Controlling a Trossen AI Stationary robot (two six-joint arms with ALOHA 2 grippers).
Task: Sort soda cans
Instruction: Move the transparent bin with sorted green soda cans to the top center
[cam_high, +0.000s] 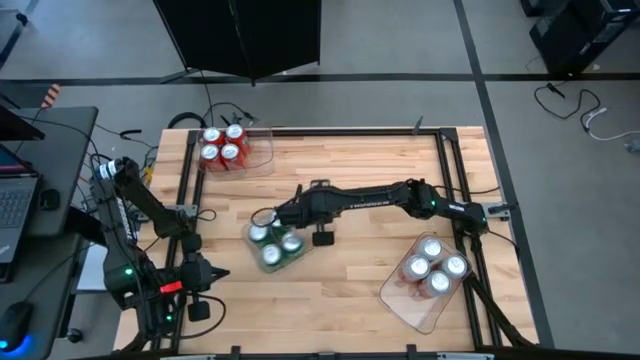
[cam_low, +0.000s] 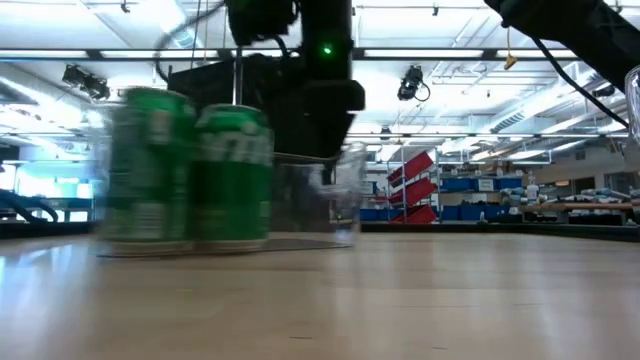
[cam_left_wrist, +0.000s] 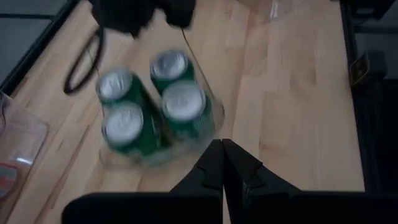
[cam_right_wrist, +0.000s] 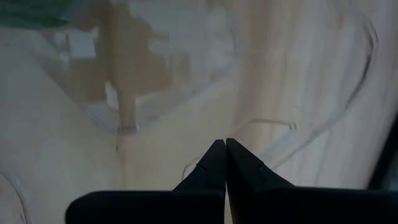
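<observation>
Your right gripper (cam_high: 321, 212), fingers together, sits at the tray (cam_high: 296, 254) of green cans (cam_high: 275, 245) mid-tabletop; pushing it too hard could tip them. Left gripper (cam_high: 222, 273), fingers together, waits by the near-left corner.

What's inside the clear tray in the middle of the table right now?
The middle tray holds green cans: four silver tops show in the left wrist view. The right arm reaches just beside it, so part of the tray's rim is covered from above.
</observation>
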